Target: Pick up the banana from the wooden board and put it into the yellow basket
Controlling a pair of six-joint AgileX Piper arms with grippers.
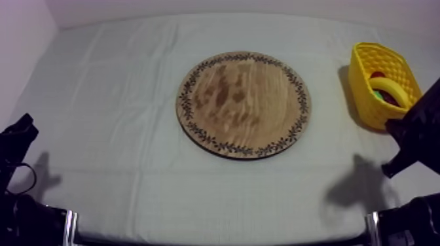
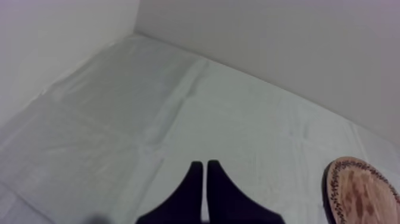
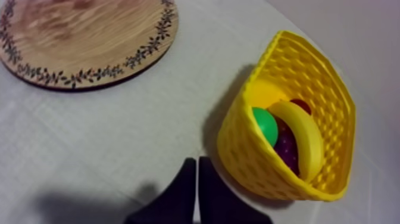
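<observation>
Right jaws, closed empty, sit just beside the yellow basket (image 3: 250, 164) holding the banana (image 3: 306, 140), apparently over grapes (image 3: 288, 150).

The top camera sits high above the cloth (image 1: 131, 183), looking down at a slant toward the far wall (image 1: 229, 6), far enough to take in the whole board (image 1: 243, 105) and the basket (image 1: 366, 98). The left wrist camera rides just behind the left gripper (image 2: 205, 170), low over the cloth, facing past the tips toward the wall; an edge of the board lies beyond the tips. The right wrist camera looks steeply down past the right gripper (image 3: 197, 164) (much nearer than the top one), with the basket just beside the tips and the board farther ahead. All three views share the board; the top and right wrist views share the basket.
</observation>
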